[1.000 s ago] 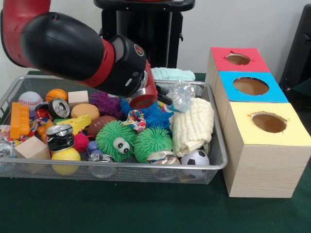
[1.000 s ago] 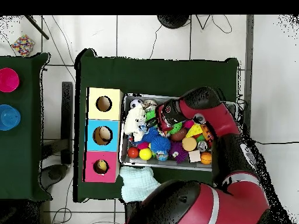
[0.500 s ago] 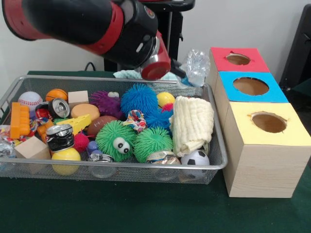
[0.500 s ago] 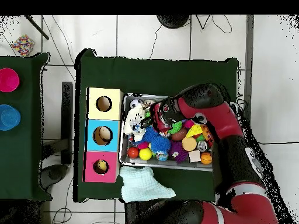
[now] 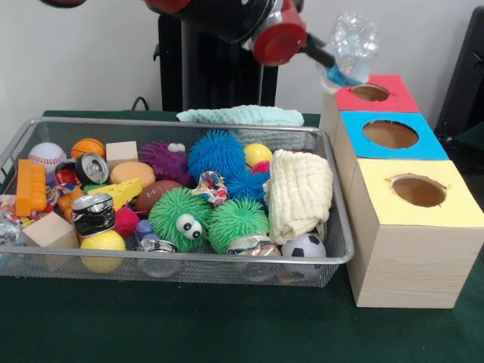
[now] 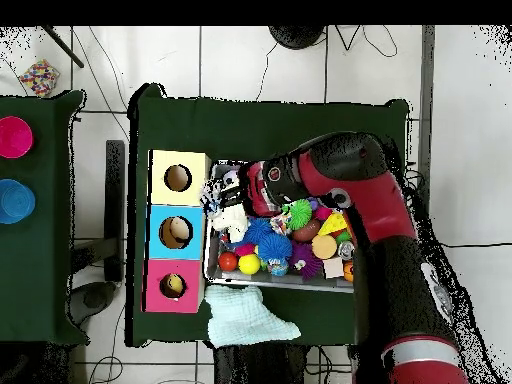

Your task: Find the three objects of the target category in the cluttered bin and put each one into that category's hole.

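Crumpled plastic bottle [image 5: 349, 44], now lifted higher beside the boxes, clamped in the end effector [image 5: 327, 60].

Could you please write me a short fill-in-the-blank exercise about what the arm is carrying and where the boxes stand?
1. The gripper holds a crumpled clear plastic ____ above the table.
2. The box row runs red box, ____ box, yellow box.
3. The folded cream cloth lies inside the wire ____.

Missing words: bottle; blue; basket
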